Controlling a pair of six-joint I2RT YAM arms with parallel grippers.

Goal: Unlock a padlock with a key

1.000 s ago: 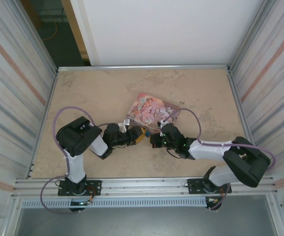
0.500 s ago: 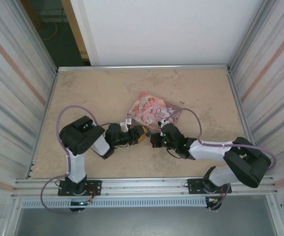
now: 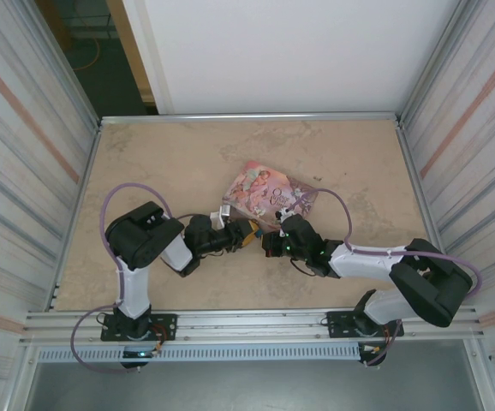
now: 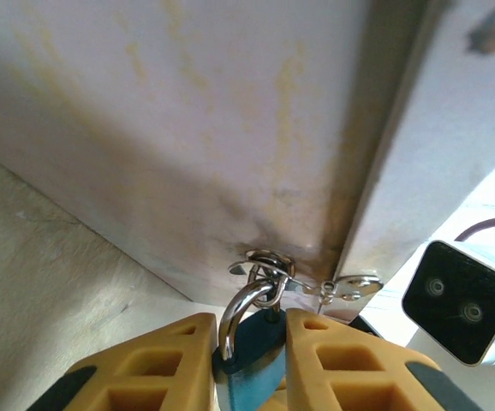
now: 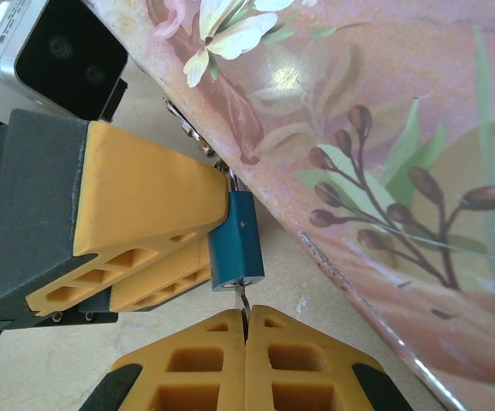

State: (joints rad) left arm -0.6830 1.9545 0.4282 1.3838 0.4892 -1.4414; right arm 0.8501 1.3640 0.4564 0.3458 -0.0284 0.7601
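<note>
Seen from above, the left tool (image 3: 247,235) and the right tool (image 3: 266,244) meet tip to tip. They are low over the pale stone-look tabletop (image 3: 162,163). The flat pink picture tin (image 3: 269,192) lies just past their tips. The thing between the tips is too small to make out here.

In the left wrist view, the left tool's two yellow rubbery fingers (image 4: 158,364) stand narrow. They squeeze the small padlock with a blue body (image 4: 249,372) between them. Its silvery loop (image 4: 235,312) pokes out past the fingertips. The loop hooks through a little shiny ring (image 4: 265,261) on the pale side of the tin (image 4: 187,128).

In the right wrist view, the right tool (image 5: 246,315) has its yellow fingers pressed tight together. They pinch the thin dark metal key (image 5: 244,300). The key sticks straight out from the fingertips, and its far end meets the bottom of the padlock (image 5: 236,240). The left tool's fingers (image 5: 145,197) come in from the left of the right tool and grip the padlock. The flowery pink tin (image 5: 384,145) is to the right.
</note>
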